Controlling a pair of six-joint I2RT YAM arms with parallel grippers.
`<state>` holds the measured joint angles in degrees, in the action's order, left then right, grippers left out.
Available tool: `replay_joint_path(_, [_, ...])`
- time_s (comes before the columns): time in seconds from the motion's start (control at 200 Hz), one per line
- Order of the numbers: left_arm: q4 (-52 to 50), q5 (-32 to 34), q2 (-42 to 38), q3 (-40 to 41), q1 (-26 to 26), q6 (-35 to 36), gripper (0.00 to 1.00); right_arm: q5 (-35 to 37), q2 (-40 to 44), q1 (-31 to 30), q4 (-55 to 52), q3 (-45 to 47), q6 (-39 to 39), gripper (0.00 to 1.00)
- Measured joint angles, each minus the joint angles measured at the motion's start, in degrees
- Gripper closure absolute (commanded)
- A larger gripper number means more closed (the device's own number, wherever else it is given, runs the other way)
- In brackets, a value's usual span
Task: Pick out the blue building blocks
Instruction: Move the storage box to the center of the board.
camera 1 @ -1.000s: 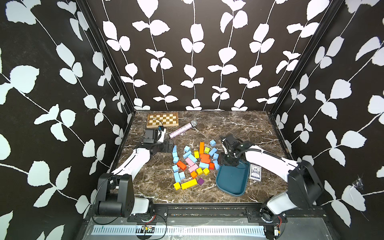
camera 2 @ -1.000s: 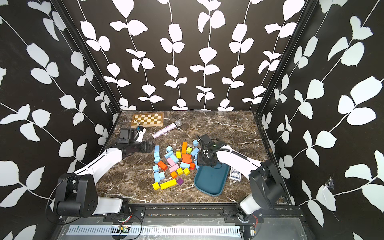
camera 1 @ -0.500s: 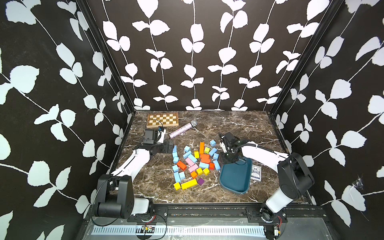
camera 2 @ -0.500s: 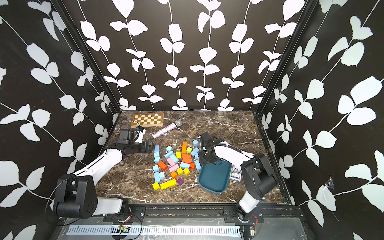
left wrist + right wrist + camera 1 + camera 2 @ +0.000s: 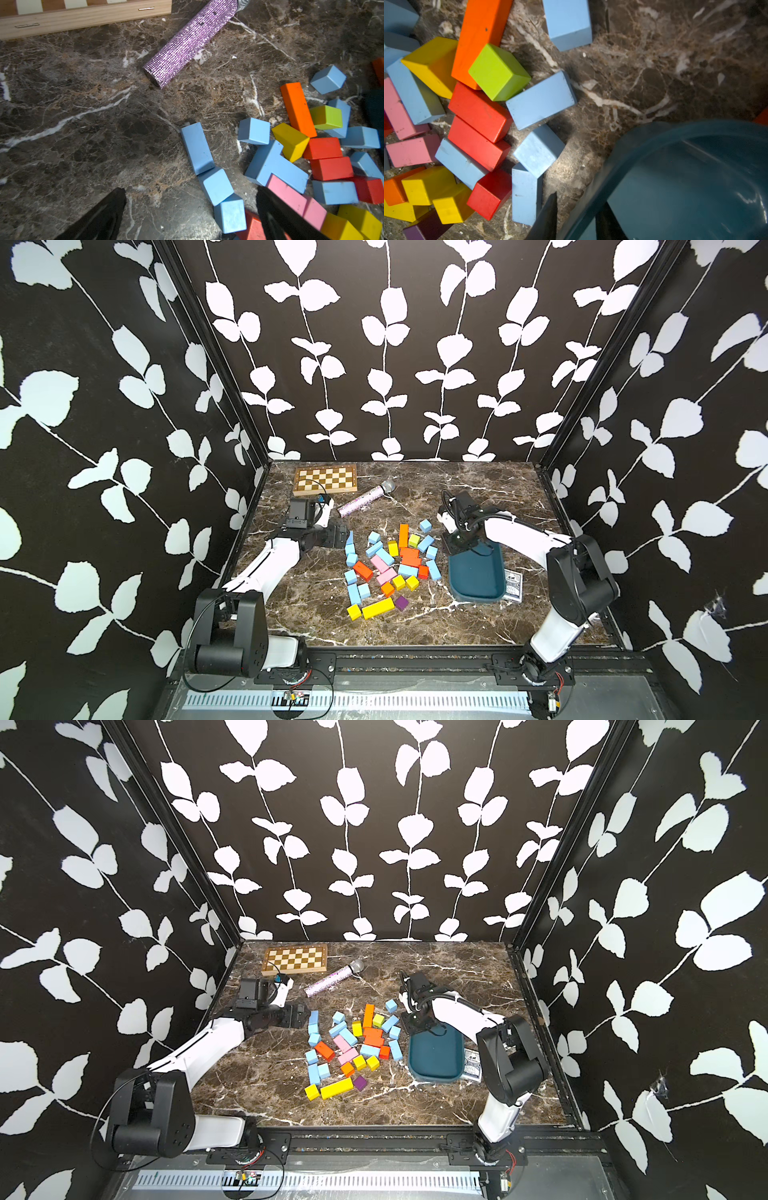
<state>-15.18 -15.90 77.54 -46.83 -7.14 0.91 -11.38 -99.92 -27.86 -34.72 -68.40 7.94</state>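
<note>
Roughly fourteen blue blocks (image 5: 425, 525) — one tray (image 5: 478, 578)

No readable text, brand or number anywhere; print on the small card box (image 5: 512, 591) beside the teal tray (image 5: 455, 572) too small to make out.

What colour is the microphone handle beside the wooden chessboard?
Glittery lilac; the microphone's studded cylindrical handle shows best in the left wrist view.

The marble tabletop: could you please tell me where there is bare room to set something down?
Bare marble lies along the far edge between the glitter microphone and the right wall, and along the near edge in front of the long yellow block. It is crowded mid-table: the block pile sits close beside the teal tray, with only a narrow lane between them.
</note>
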Motion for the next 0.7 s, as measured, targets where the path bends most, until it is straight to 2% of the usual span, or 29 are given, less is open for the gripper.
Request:
replay_joint_path(0.23, [0.2,-3.7,0.0,0.5,0.0,0.2,0.01,0.0,-2.4,0.1,0.2,-2.9,-2.4,0.69])
replay_joint_path(0.425, [0.4,-6.1,0.0,0.8,0.0,0.2,0.01,1.1,-2.4,0.1,-1.6,-5.7,-3.8,0.53])
replay_joint_path(0.58, [0.5,-7.3,0.0,0.8,0.2,-0.8,0.01,3.2,-0.3,-0.2,-4.1,-9.3,-2.8,0.52])
replay_joint_path(0.7, [0.5,-7.1,0.1,0.8,0.7,-1.5,0.01,5.7,0.6,-1.4,-7.4,-15.8,-2.2,0.52])
